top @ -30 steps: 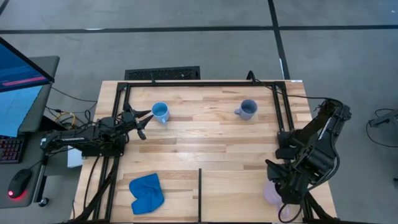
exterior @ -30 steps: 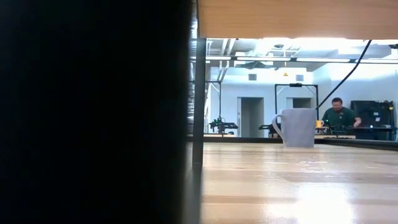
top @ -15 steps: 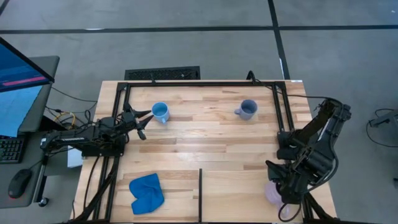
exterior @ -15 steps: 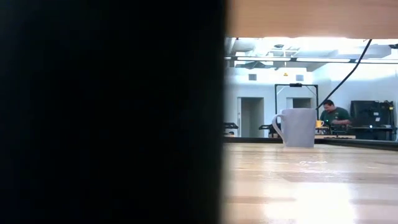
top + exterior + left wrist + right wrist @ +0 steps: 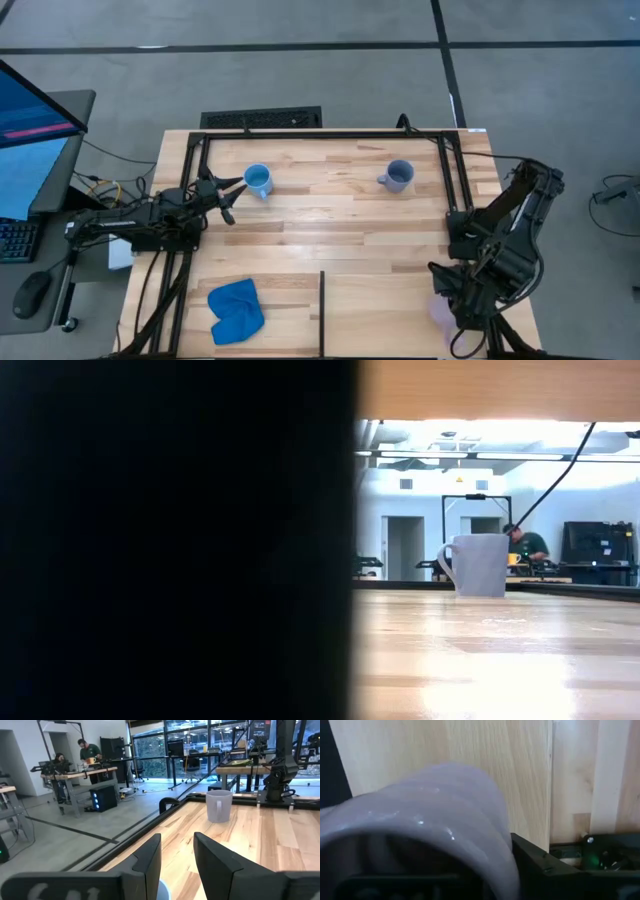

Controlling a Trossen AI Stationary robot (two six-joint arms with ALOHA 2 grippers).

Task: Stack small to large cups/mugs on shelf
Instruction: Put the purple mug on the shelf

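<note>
Over at the near right corner the right gripper point(image 5: 455, 300) has shifted a touch, and from above it now hides more of the lilac mug point(image 5: 436, 312) than it did a moment ago; only a pale sliver shows beside the dark wrist. Its own camera is filled by that mug's rim, with one dark finger point(image 5: 540, 865) hard against the rim's outside, but I cannot tell whether the pincer is clamped on the mug or has let go. In the table-level view, the black shape filling the near side has spread wider than it was a second ago. I take this as the moment of setting the first mug down on the shelf point(image 5: 380, 310), the near wood panel with black rails, so the stack itself is barely begun. The lilac mug looks glossy and smooth, its wall thick and rounded at the lip. The grey mug point(image 5: 398, 176) stands upright at the far right of the table, handle pointing left, well apart from everything. The sky-blue mug point(image 5: 258, 180) stands at the far left, and the left gripper point(image 5: 228, 197) waits just beside it, fingers parted and empty.
</note>
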